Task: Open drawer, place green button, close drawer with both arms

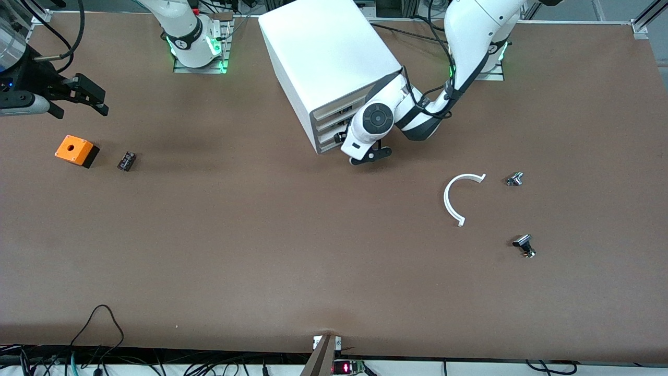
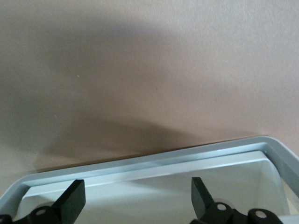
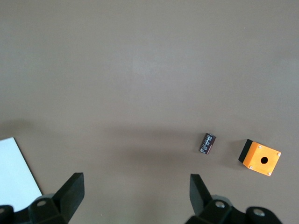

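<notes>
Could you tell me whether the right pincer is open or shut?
Open: the right pincer, over the table, has fingers wide apart, nothing between.

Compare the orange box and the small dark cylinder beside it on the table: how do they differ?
The orange box is bright orange with a black base; the dark cylinder is dark all over. The box is clearly larger and square-cornered, with a round hole in its top face; the cylinder is small, round-bodied and lies on its side. Both rest apart on the table, toward the right arm's end.
</notes>
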`<state>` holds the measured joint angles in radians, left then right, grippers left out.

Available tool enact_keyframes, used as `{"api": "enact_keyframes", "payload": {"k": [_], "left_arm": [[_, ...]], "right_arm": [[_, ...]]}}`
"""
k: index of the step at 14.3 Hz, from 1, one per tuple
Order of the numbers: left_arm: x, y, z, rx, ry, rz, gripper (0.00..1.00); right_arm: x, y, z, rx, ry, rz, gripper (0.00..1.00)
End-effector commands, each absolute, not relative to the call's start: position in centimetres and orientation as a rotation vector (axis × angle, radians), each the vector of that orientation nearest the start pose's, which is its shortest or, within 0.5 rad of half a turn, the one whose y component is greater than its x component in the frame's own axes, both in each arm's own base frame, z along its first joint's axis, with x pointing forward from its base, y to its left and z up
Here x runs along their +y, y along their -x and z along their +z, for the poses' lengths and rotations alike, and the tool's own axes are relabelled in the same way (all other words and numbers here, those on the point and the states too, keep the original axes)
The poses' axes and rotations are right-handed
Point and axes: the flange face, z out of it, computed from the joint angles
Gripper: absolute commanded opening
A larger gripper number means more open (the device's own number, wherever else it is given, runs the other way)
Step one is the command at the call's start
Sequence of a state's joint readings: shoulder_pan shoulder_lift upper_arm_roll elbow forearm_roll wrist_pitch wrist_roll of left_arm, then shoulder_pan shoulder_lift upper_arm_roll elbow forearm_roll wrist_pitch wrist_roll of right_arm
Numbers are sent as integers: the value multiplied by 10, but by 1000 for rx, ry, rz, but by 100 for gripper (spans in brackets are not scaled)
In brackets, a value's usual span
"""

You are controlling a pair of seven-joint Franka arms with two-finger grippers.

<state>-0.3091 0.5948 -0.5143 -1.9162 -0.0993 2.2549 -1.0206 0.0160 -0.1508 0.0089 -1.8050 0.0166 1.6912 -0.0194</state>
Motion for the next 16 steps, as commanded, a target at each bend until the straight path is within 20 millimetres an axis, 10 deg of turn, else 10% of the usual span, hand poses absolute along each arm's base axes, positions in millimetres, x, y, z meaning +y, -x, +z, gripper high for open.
{"api": "enact_keyframes", "payload": {"k": [1, 5, 10, 16], "left_arm": [[-445, -408, 211, -502, 3092, 638, 100], [-438, -423, 221, -510, 3118, 612, 100], [-392, -498, 261, -538, 3127, 416, 100], [-306, -589, 372, -210, 3016, 338, 100]], "right_arm": [[20, -530, 623, 20, 3131, -64, 100], [19, -542, 634, 34, 3129, -103, 100], [19, -546, 636, 15, 3133, -91, 100], [21, -563, 651, 26, 3125, -141, 100]]}}
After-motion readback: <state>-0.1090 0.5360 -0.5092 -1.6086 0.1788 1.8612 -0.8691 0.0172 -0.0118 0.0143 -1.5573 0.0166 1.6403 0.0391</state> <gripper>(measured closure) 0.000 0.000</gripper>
